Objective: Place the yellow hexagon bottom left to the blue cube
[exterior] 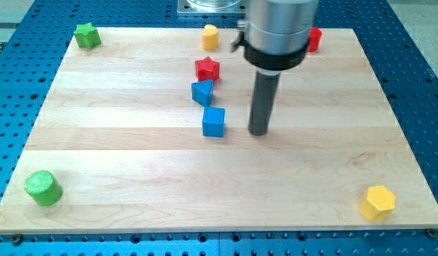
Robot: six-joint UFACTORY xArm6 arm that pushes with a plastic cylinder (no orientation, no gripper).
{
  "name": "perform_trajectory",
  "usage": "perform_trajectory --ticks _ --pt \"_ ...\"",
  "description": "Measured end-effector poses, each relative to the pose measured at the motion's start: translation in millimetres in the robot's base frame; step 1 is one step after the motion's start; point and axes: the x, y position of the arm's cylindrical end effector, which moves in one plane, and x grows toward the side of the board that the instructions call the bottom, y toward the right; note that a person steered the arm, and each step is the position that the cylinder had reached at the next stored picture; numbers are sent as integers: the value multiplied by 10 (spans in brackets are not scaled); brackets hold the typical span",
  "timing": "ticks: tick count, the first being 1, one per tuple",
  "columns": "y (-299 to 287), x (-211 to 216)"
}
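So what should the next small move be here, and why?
Probably swing my tip toward the view's bottom right, beyond the yellow hexagon block. The tip sits just right of the blue cube, while the hexagon lies far off near the wooden board's corner.

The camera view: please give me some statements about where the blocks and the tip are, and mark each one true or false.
1. The yellow hexagon lies near the view's bottom right corner. True.
2. My tip touches the yellow hexagon. False: it stands to the view's right of the blue cube, far from the hexagon.
3. The red star lies above the blue cube in the view. True.
4. The green cylinder sits at the view's top left. False: it is at the bottom left; the green star is at the top left.
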Motion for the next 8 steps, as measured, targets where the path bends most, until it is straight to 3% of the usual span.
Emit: perform_trajectory --ticks 1,2,4,5,6,7,8 --pt "-444 -39" --pt "-270 -73" --pt "2541 -57" --pt "2931 88" --pt "2849 784" --pt "2180 1525" --pt "1005 1460"
